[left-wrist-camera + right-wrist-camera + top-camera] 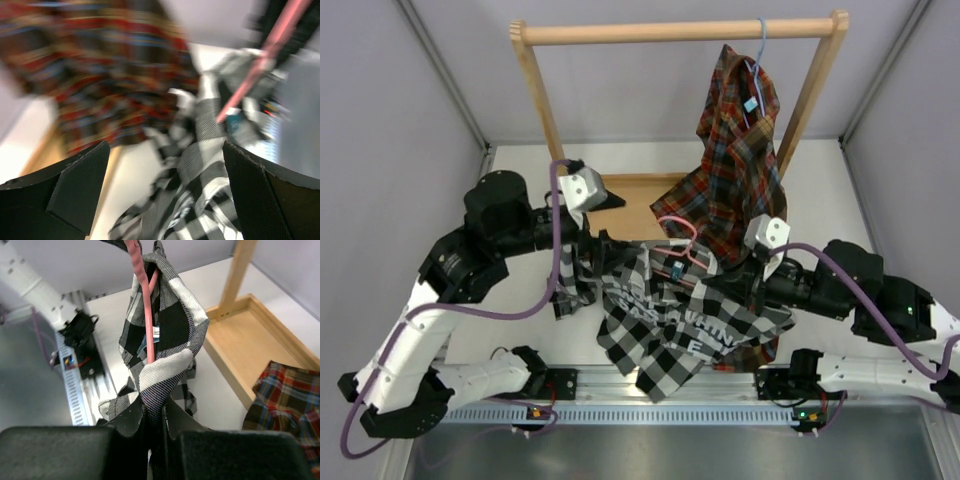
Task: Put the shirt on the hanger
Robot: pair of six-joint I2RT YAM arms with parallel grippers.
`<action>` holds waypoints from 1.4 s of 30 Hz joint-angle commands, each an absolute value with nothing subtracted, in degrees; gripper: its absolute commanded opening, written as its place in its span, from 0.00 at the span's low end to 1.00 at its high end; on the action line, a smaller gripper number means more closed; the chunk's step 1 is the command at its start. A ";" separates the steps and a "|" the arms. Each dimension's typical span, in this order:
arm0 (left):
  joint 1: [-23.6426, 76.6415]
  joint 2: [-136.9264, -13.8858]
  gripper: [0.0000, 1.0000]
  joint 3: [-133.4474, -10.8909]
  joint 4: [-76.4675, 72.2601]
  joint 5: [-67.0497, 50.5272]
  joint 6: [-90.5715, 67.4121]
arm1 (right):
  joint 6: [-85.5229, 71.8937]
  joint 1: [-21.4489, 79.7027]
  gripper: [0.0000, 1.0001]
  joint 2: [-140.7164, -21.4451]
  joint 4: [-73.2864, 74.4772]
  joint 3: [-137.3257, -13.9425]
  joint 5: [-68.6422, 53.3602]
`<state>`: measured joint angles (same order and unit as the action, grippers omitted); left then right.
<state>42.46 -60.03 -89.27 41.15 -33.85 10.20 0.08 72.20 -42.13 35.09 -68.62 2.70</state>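
The black-and-white check shirt (680,320) with white lettering hangs in a bunch between the two arms, near the table's front. The pink hanger (678,234) pokes up out of its top. My right gripper (738,278) is shut on a fold of the shirt (170,315), with the pink hanger wire (148,315) running down into the same pinch (157,415). My left gripper (608,246) is open at the shirt's left side. Its wrist view is blurred and shows the shirt (200,200) between the spread fingers (75,185), not gripped, and the hanger (265,55) beyond.
A wooden rack (680,32) stands at the back. The red, orange and blue plaid shirt (740,150) hangs from it on a light blue hanger (760,45). A shallow wooden tray (635,200) lies under the rack, also seen from the right wrist (250,340).
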 commanded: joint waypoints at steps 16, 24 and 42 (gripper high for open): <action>42.36 -29.63 0.98 -64.27 38.14 39.20 -12.04 | -11.69 71.90 0.00 -66.43 36.48 -107.65 51.93; 42.36 -21.27 0.98 -51.43 35.34 41.57 -10.19 | -6.87 71.10 0.00 -78.48 36.39 -130.40 51.94; 42.19 -14.68 0.98 -39.64 30.50 35.07 -14.41 | -12.57 60.91 0.00 -76.11 16.00 -105.11 41.31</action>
<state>42.41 -15.16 -40.34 33.67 36.75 -13.56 -10.94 62.89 -76.47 29.30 -104.33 44.62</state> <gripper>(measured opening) 0.982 0.052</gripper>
